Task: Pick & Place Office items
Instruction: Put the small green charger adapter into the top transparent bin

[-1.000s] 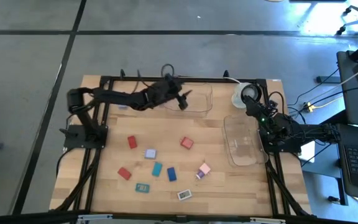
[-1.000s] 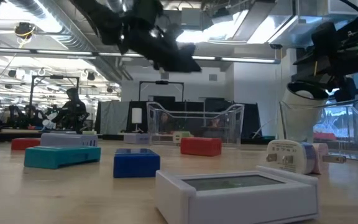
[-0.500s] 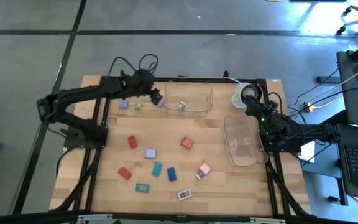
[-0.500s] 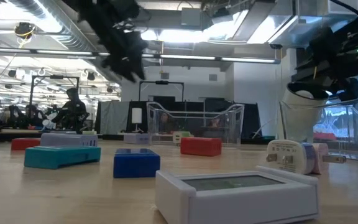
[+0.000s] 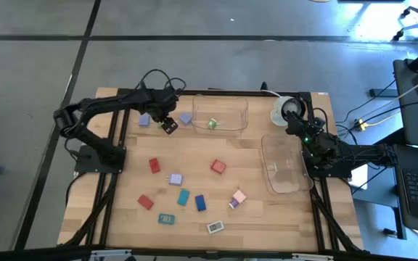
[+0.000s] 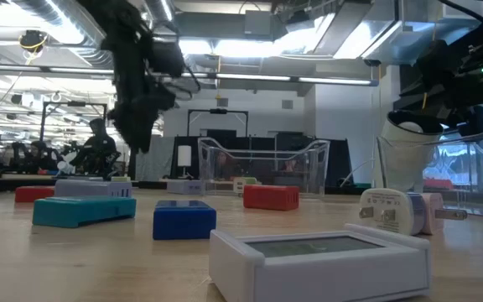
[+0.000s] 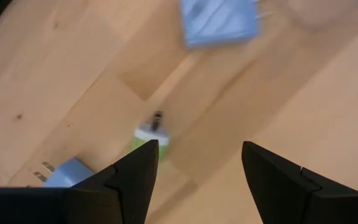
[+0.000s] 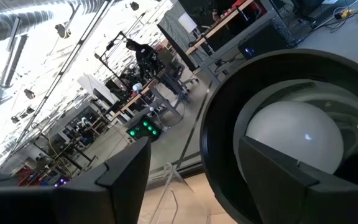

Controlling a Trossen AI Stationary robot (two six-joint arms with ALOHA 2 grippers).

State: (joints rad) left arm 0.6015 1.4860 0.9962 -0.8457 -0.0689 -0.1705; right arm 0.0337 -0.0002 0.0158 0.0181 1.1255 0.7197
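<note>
Small office items lie flat on the wooden table: red [image 5: 154, 166], red [image 5: 218, 166], teal [image 5: 183, 196], blue [image 5: 201, 202], pink [image 5: 238, 197] and white [image 5: 215, 227] pieces. Two lavender pieces [image 5: 144, 120] [image 5: 185, 118] lie at the far left. My left gripper [image 5: 169, 125] hangs open and empty between them, pointing down, above a small green piece [image 7: 146, 135] on the wood. Another green piece [image 5: 211, 124] lies in the far clear tub [image 5: 231, 109]. My right gripper [image 5: 296, 125] is open and empty, beside the round white-and-black object [image 8: 291, 137].
A second clear tub [image 5: 281, 163] stands at the table's right side, below my right arm. The round white-and-black object [image 5: 287, 110] stands at the far right corner. Black frame rails run along the table's left, right and far edges. Bare wood lies in the middle.
My left gripper has gone from above the far tub toward the table's left edge and a little nearer, tipping over until it points down. It now hangs between the two lavender pieces. The green piece in the tub shows since the gripper left it.
</note>
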